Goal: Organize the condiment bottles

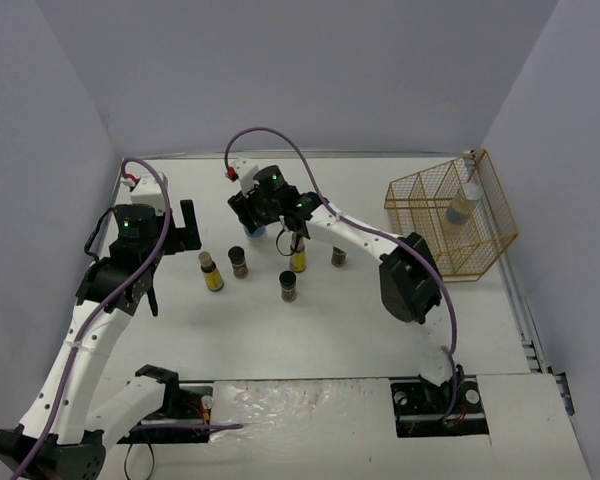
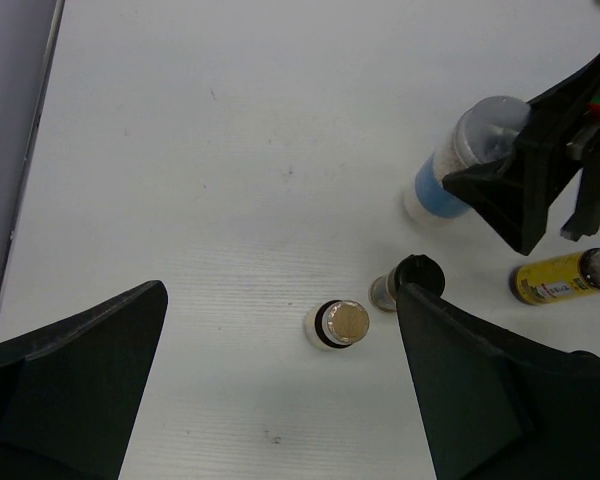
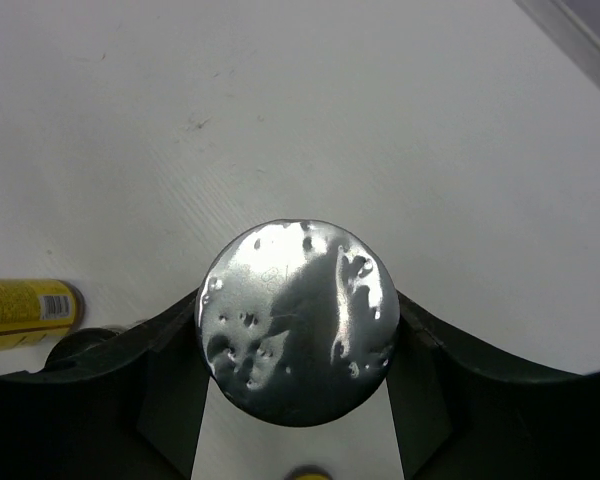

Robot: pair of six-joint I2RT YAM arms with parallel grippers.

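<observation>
The white desk point(image 1: 330, 330) is carrying everything. A gold wire basket point(image 1: 410, 215) is standing at its right side, holding one clear jar point(image 1: 463, 205) inside. The right tool point(image 1: 254, 218) is sitting over the desk's far middle, clenching a blue-labelled jar point(image 2: 450, 165), its fingers point(image 3: 170, 370) pressing both sides of the silver lid point(image 3: 297, 320). The left tool point(image 2: 280, 300) is hanging released, jaws wide, above the desk's left side. Two yellow jars point(image 1: 212, 272) and three dark jars point(image 1: 288, 286) are standing loosely between the arms.

We count seven condiment bottles: two clear silver-lidded jars point(image 1: 463, 205), two slim yellow jars point(image 1: 212, 273), three short dark jars point(image 1: 288, 287). One wire basket point(image 1: 487, 250). Two arms point(image 1: 120, 270).
</observation>
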